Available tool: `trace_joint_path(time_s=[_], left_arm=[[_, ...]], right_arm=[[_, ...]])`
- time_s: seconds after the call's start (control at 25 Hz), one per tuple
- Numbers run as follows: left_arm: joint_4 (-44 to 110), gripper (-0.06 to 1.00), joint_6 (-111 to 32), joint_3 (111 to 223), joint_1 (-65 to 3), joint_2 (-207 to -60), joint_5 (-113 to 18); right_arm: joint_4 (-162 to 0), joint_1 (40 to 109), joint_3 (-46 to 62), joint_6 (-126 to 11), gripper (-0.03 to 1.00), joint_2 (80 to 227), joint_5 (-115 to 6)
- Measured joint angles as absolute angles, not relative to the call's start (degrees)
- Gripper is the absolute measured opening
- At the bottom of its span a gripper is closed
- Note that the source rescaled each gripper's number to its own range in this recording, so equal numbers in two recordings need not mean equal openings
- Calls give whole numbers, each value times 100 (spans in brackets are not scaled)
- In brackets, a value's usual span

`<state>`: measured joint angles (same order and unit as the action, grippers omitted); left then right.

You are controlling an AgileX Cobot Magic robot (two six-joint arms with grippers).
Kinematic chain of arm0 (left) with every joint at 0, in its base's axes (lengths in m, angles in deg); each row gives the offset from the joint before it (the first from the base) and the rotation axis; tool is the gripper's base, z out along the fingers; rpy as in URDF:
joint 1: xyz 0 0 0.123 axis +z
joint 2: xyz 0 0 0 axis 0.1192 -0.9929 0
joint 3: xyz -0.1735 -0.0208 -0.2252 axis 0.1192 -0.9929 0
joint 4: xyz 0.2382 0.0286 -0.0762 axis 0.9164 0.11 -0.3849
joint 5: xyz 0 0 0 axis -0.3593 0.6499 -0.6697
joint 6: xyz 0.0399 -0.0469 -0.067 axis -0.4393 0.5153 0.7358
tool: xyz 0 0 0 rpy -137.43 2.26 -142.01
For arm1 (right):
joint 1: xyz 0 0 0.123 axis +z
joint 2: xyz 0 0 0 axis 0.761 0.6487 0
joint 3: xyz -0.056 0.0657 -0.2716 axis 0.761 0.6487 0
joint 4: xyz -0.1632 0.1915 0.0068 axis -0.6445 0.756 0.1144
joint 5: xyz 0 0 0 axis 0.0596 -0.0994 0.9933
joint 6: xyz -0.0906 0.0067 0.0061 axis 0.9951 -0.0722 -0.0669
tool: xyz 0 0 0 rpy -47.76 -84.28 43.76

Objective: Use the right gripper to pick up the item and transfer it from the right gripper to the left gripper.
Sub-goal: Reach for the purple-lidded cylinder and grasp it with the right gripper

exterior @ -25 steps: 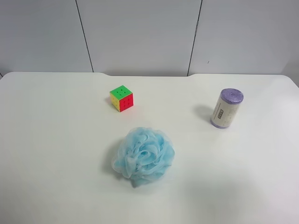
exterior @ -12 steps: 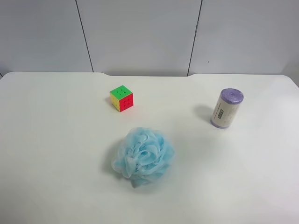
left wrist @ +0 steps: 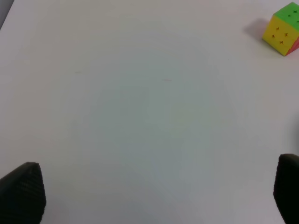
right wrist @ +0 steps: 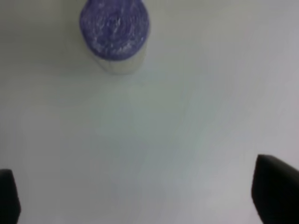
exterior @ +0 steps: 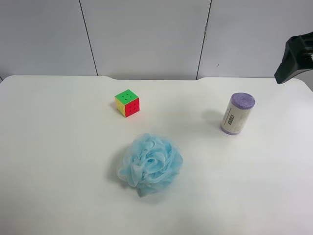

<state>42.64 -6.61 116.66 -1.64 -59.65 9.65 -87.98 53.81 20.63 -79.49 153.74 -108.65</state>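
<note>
Exterior high: item (exterior: 237, 113) stands upright, long axis vertical, nothing touching it. Right wrist: right gripper (right wrist: 142, 198) hangs above it, jaws spread wide and empty. Lilac end lies ahead of the fingertips, slightly off centreline. Right arm looks nearest.

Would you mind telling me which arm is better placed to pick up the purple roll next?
The right arm. The right end effector is open with the roll standing upright ahead of it, whereas the left end effector faces only bare table and the puzzle cube.
</note>
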Motion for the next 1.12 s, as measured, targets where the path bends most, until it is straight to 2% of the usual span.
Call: trace_joint_path(time_s=[0.4, 1.12], left_arm=[[4264, 100, -661, 11666, -164, -5965, 965], [4264, 100, -661, 11666, -164, -5965, 965]], right_arm=[[-8642, 5381, 1132, -7949, 100, 17135, -10842], [-8521, 5381, 1074, -7777, 100, 18470, -10046]])
